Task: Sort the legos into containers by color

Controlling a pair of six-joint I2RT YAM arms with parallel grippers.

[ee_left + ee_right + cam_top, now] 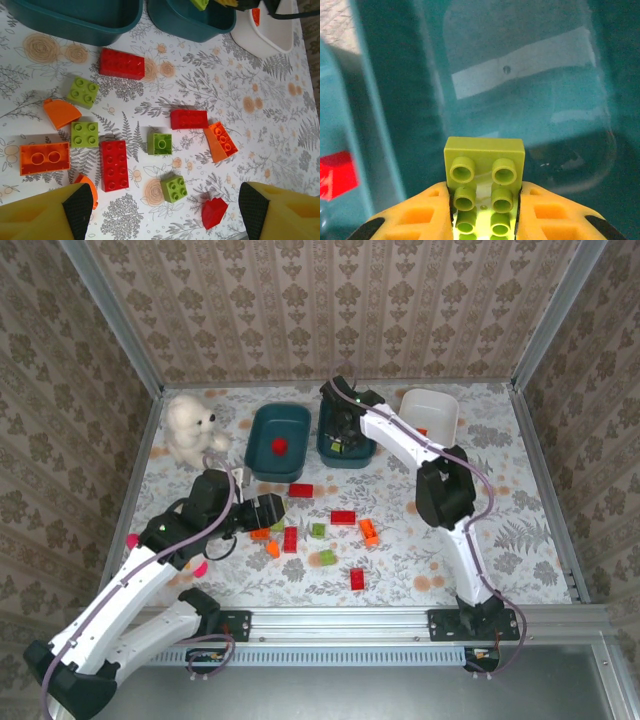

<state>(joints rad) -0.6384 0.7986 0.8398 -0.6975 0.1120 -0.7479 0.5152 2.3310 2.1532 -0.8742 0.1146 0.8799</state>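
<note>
Right tool [485,212] clamped a light green brick [484,159] over the middle teal tub [545,100], inside its rim. Left tool [165,207], jaws apart, hovered over loose bricks [114,165] at the tub's 7 to 8 o'clock.

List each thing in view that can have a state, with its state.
Left tool, open and empty.
Right tool, shut on a light green brick, over the middle teal tub.
Left teal tub, holds one red piece.
White tub, holds one orange piece.
Loose bricks, lying on the table, unsorted.
</note>
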